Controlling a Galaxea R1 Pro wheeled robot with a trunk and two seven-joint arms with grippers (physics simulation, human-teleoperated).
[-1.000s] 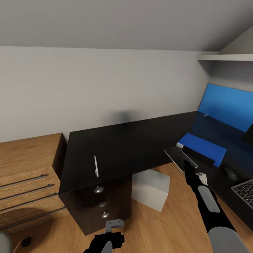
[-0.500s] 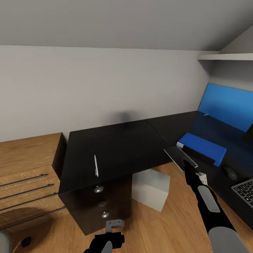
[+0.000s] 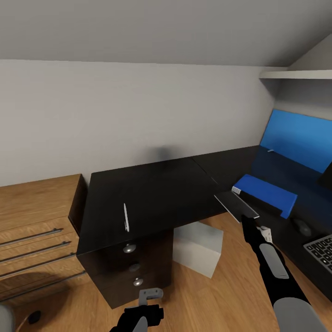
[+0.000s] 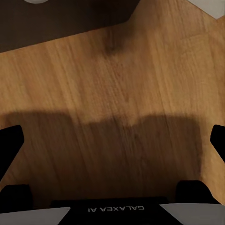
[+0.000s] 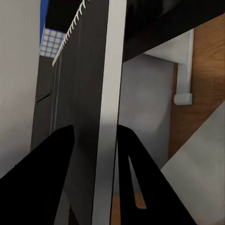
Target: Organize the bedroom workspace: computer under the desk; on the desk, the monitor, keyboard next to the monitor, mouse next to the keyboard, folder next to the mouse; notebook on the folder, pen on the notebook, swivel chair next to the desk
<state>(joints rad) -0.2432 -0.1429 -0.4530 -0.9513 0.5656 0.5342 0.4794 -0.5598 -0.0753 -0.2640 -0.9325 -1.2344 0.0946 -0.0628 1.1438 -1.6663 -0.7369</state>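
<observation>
Two grippers: one idle, one loaded; entries run left to right across the head view.
Drawer chest (image 3: 32,230): wooden, far to the left of both grippers; not part of the task.
Pen (image 3: 125,217): lies flat on the glossy black desk (image 3: 152,193), ahead of the left gripper and well apart from it; it waits there because the notebook must be stacked first.
Left gripper (image 3: 150,295): low over the wood floor, beside the dark knobbed cabinet (image 3: 133,267). Left wrist view: fingers (image 4: 10,140) spread wide, nothing between them.
Computer (image 3: 198,249): light grey tower on the floor under the desk, between the two grippers; already where the task wants it.
Right gripper (image 3: 246,220): fingers (image 5: 51,159) closed on the notebook (image 3: 236,206), pinching its near edge. The notebook projects forward from the fingertips, its far end just beside the folder.
Folder (image 3: 265,194): bright blue, flat on the desk just beyond the right fingertips; judged to be the landing surface.
Mouse (image 3: 302,227): right of the right gripper, on the desk.
Keyboard (image 3: 322,252): further right, partly cut off.
Current step (judgement): carrying the notebook onto the folder.
</observation>
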